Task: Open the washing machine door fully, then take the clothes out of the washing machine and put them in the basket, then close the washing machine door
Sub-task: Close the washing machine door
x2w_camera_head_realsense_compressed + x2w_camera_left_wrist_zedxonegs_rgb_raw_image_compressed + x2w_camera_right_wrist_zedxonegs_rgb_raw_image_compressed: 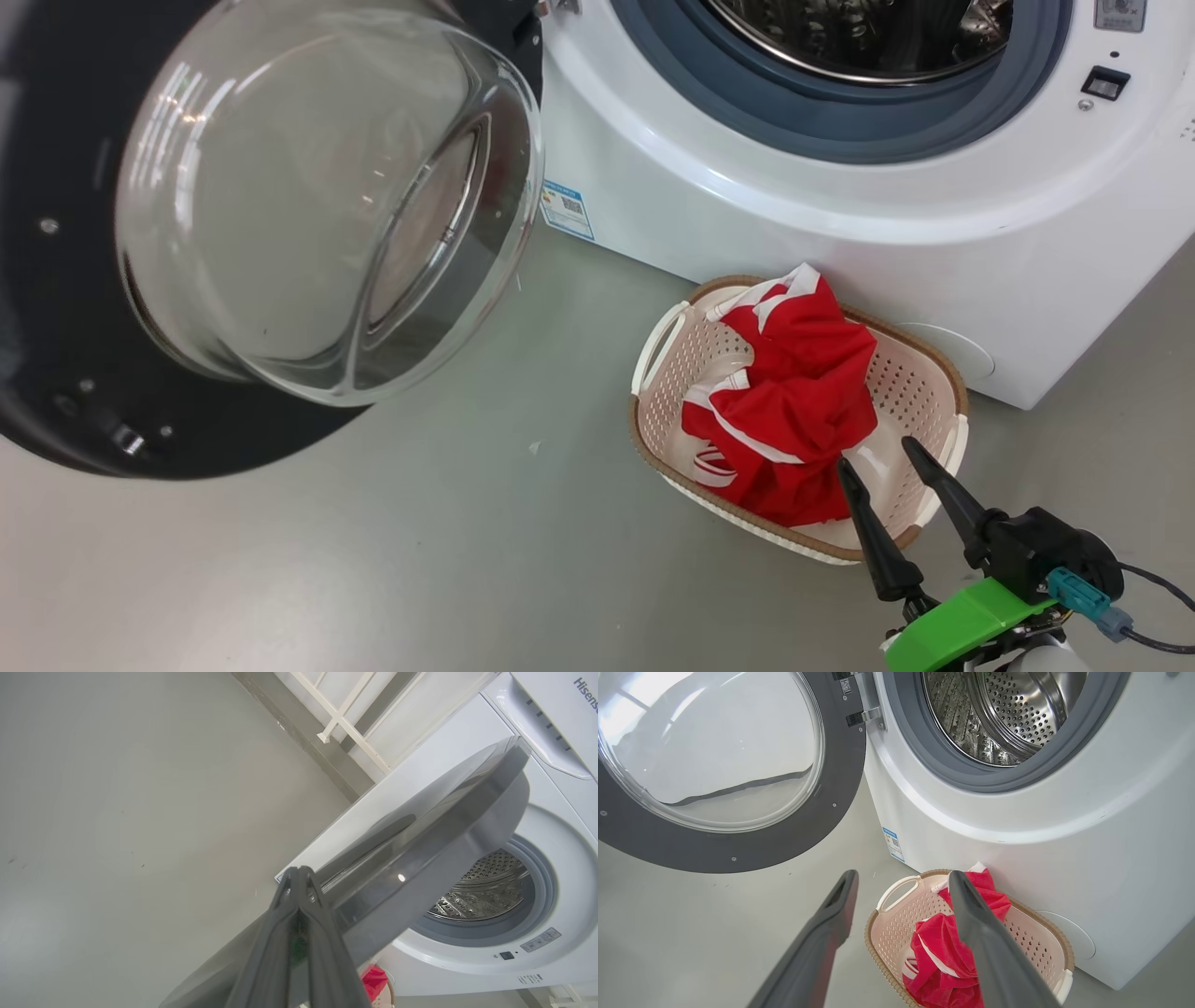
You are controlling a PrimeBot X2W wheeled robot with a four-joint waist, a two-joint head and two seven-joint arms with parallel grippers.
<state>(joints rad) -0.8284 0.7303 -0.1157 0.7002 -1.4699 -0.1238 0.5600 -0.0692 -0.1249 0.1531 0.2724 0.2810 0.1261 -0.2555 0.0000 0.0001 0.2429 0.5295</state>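
Grey floor [467, 560] before white front-loading washing machine [747, 187]: black-rimmed round glass door [56, 280] swung wide, steel drum [1004, 714] apparently emptied, red white-striped clothes [794, 392] in cream perforated basket [672, 373] under empty wide-spread right gripper [876, 454], left gripper [299, 871] pinched shut beside door.

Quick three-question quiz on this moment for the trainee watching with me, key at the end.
1. True or false: the clothes lie in the basket.
2. The washing machine door is: A) latched shut, B) swung open, C) lying flat on the floor.
3. Fill in: the left gripper is shut; the right gripper, near the basket, is ___.

Key: 1 true; 2 B; 3 open.
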